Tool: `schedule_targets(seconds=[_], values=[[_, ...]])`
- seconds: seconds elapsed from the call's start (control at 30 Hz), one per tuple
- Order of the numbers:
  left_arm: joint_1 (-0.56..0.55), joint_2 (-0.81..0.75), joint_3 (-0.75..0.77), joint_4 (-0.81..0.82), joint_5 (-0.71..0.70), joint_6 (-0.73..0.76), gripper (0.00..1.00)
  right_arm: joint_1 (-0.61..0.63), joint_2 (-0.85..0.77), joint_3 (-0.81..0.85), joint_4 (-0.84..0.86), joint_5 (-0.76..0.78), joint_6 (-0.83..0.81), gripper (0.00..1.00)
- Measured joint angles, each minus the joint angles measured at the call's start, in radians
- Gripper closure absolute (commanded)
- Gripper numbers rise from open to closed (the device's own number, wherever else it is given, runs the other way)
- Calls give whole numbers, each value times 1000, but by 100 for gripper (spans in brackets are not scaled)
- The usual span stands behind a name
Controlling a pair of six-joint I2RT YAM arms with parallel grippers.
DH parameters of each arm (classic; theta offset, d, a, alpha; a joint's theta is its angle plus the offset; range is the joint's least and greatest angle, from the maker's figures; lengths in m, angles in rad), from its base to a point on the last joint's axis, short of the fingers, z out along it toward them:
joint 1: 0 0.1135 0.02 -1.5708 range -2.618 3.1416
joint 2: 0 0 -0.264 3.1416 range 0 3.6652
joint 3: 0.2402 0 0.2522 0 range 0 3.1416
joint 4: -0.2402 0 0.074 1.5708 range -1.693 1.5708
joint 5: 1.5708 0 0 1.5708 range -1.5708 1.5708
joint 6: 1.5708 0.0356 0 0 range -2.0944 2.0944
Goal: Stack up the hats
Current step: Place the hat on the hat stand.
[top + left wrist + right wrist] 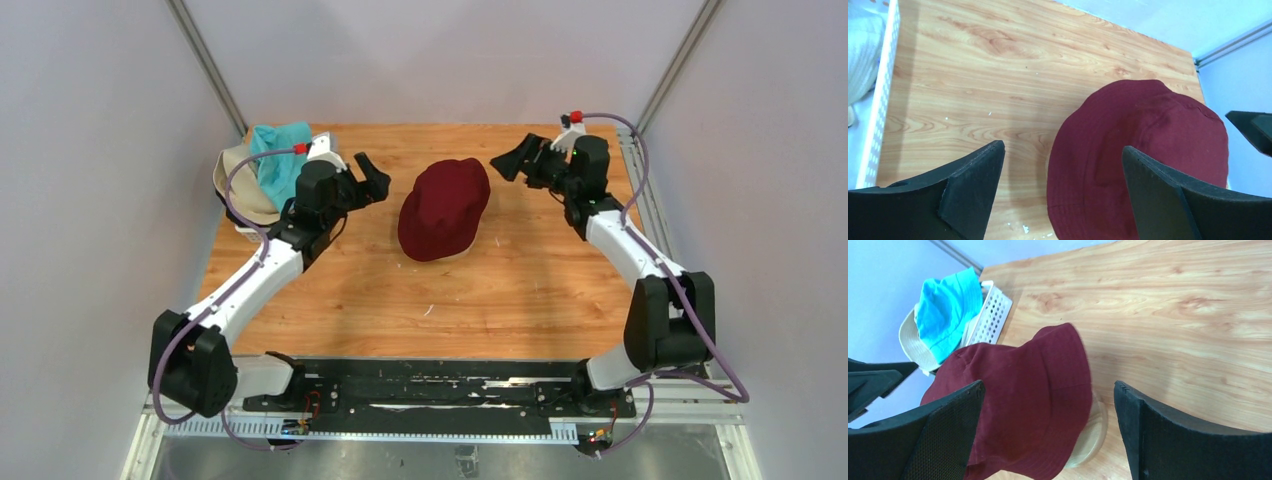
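Note:
A maroon bucket hat (443,208) sits in the middle of the table, draped over a wooden stand whose base (1090,439) peeks out under its brim. It also shows in the left wrist view (1138,150) and the right wrist view (1023,405). A teal hat (280,160) lies on a beige hat (240,185) at the far left, over a white basket. My left gripper (368,178) is open and empty, just left of the maroon hat. My right gripper (515,160) is open and empty, just right of it. The other hats are in view.
The white lattice basket (990,315) stands at the table's far left corner, its wall also in the left wrist view (879,105). Metal frame posts rise at both back corners. A black rail (440,385) runs along the near edge.

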Motion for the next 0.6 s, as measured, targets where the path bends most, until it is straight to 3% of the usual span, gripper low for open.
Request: schedule_targets(seconds=[0.3,0.6], values=[[148,212,-107,280,316,-197,10,-145,-20,-178,246,-138,184,5],[187,470,-204,746,582,-468,12,-208,205,-296,777,-333,527,15]])
